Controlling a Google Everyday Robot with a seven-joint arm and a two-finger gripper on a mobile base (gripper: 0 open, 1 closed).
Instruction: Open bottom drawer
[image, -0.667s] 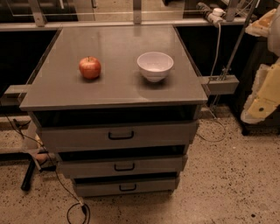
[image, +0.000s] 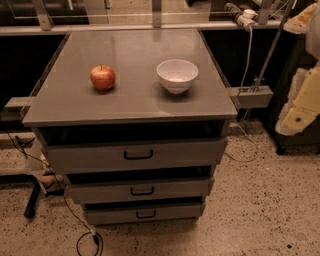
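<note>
Bottom drawer (image: 115, 216) is found lowest of three grey drawers stacked beneath the counter (image: 130, 107), just above the speckled floor (image: 265, 210). Its front panel is turned toward the camera, and its long axis is laid level from left to right across the view, with the right end seen slightly higher than the left. A small black loop handle (image: 146, 214) is fixed at the centre of the panel, with its own length set along the same left-right line. The panel is seen as the narrowest and shortest of the three. A dark gap is shown above it, under the middle drawer (image: 100, 192), and the widest top drawer (image: 85, 159) is placed above that. On the counter, a red apple (image: 102, 77) is set left of centre and a white bowl (image: 177, 75) is set upright to its right, the two being apart. Loose cables (image: 82, 240) are trailed over the floor at the cabinet's lower left. The gripper (image: 295, 117) is seen at the right edge of the view, at about the height of the counter, well apart from the drawers and touching none of them; it is open.
</note>
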